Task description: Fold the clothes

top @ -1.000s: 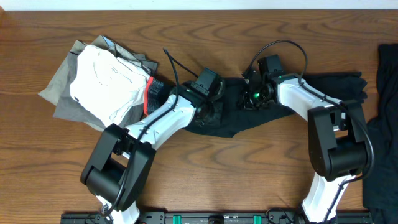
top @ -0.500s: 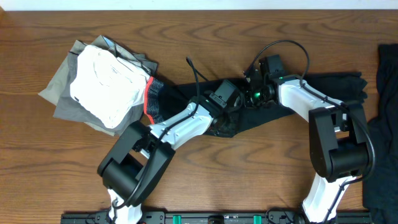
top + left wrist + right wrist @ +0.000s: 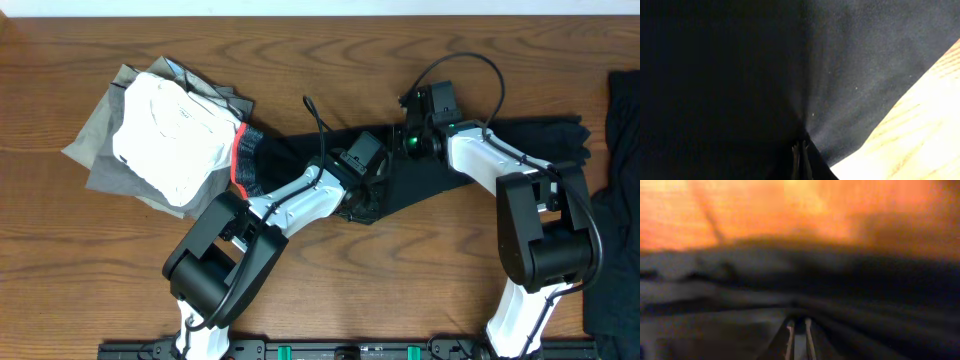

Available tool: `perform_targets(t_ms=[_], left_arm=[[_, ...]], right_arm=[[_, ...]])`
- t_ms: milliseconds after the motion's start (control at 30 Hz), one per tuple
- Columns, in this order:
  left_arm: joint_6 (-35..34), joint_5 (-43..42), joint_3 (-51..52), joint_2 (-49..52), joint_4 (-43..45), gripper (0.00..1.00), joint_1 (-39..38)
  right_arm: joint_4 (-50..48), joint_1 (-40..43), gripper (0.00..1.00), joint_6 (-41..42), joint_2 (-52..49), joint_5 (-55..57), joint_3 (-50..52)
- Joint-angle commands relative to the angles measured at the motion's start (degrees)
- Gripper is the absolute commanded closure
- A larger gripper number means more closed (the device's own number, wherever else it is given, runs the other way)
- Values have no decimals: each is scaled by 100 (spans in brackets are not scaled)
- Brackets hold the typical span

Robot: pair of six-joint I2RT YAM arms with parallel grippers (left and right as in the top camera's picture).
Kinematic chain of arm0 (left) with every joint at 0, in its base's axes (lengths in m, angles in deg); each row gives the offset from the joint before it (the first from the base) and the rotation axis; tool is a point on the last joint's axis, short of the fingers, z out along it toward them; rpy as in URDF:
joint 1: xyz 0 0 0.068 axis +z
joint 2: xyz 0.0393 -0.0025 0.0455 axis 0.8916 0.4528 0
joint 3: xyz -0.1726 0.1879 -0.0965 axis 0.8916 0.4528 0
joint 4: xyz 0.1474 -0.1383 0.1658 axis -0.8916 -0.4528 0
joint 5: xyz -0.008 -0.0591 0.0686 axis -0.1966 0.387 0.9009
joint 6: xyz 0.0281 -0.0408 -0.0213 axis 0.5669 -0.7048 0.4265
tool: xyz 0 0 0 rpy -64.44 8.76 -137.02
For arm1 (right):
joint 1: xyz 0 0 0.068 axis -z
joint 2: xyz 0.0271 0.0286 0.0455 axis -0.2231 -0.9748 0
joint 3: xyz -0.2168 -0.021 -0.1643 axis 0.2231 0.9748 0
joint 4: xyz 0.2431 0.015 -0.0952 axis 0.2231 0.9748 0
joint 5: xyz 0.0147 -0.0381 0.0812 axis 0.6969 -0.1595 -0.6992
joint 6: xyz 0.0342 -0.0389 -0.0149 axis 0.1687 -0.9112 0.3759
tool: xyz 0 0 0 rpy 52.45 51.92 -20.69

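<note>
Black leggings (image 3: 500, 140) lie across mid-table (image 3: 90, 270), coral-red waistband (image 3: 238, 155) touching the white-and-grey pile (image 3: 165, 135) on the left. Overhead hides the fingertips; the wrist views show them. Left gripper (image 3: 801, 156) pinched tight on leggings near the front edge. Right gripper (image 3: 798, 330) narrow, opening by the far edge. Both arms reach inward, wrists low.

The bench (image 3: 100, 250) is warm brown wood, grained, with a faint sheen. The black leggings (image 3: 550, 135) are smooth matt stretch cloth; the white garment (image 3: 165, 130) at upper left is soft, creased fabric.
</note>
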Motion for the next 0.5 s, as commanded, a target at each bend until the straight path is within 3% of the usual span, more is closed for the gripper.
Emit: perform_targets(t_ms=[0, 300, 467], left_arm=[[9, 20, 17, 90, -155, 93, -20], [9, 20, 17, 90, -227, 93, -20], [13, 24, 20, 90, -249, 93, -20]], right_arm=[[-260, 26, 90, 160, 116, 260, 35], [-713, 72, 90, 317, 114, 656, 28], [-321, 505, 93, 42, 474, -365, -153]])
